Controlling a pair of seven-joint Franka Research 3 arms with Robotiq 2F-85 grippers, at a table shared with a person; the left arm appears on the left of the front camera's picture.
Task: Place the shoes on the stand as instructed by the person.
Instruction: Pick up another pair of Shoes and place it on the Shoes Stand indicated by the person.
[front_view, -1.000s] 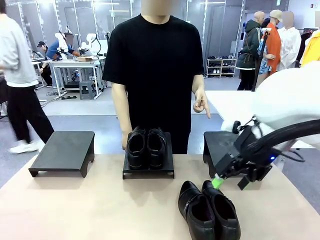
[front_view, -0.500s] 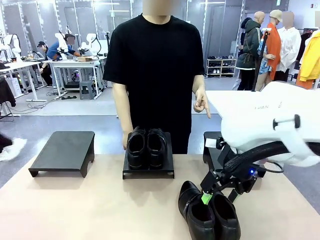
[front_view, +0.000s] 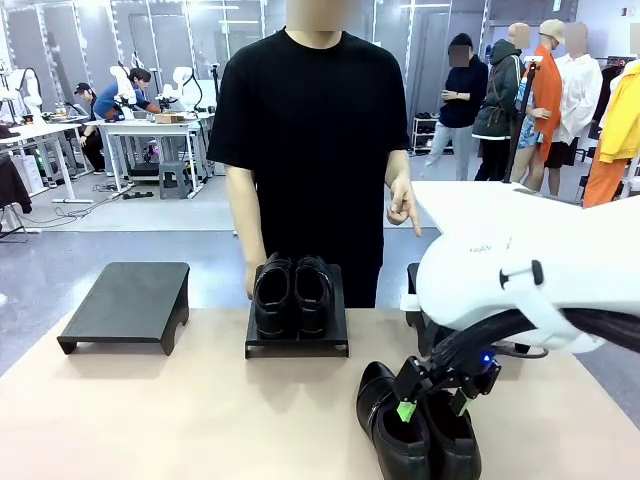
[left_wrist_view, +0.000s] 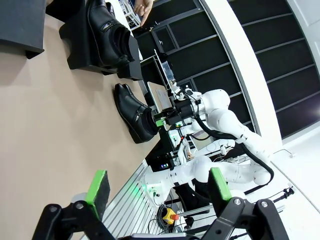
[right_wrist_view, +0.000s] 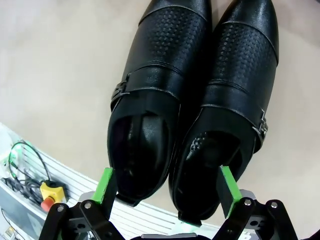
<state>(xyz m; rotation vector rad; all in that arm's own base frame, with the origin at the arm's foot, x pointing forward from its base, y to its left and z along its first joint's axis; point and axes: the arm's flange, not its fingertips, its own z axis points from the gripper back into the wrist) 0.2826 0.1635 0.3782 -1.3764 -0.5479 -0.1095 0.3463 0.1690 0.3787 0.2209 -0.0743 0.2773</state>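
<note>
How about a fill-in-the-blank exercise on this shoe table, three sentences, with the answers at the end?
1. The pair of shoes already placed sits on the ____ stand of three.
2. The second pair lies flat on the ____.
3. The right gripper hovers over that second pair with its jaws ____.

Missing words: middle; table; open.

Front cam: fixed at near edge of counter (front_view: 150, 420), faces person (front_view: 310, 130) across it. Right wrist cam: close, looks straight down on shoe pair (right_wrist_view: 190, 100). Left wrist cam: low over counter, rolled sideways, farther off. All 3 views share that pair.
</note>
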